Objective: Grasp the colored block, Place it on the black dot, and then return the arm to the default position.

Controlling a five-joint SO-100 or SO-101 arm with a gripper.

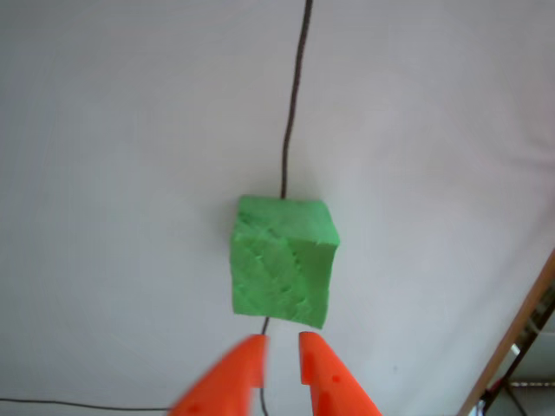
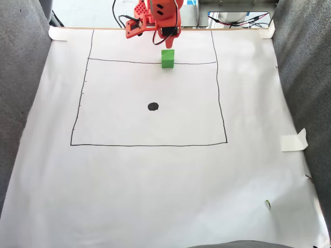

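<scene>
The colored block (image 1: 283,263), a scuffed bright green foam cube, sits on white paper over a thin drawn line. In the fixed view the block (image 2: 167,58) rests on the upper line of a drawn square. The black dot (image 2: 153,106) lies apart from it, nearer the camera and slightly left, inside the square. The arm's orange gripper (image 1: 282,342) points at the cube from just below it in the other view, a little short of touching. Its fingers stand a narrow gap apart with nothing between them. In the fixed view the gripper (image 2: 167,45) hangs just behind the cube.
A drawn black square (image 2: 218,98) frames the work area on the white paper sheet (image 2: 155,196). Grey fabric (image 2: 20,77) borders both sides. A piece of tape (image 2: 294,140) sticks at the paper's right edge. Cables and equipment (image 2: 232,18) sit behind the arm.
</scene>
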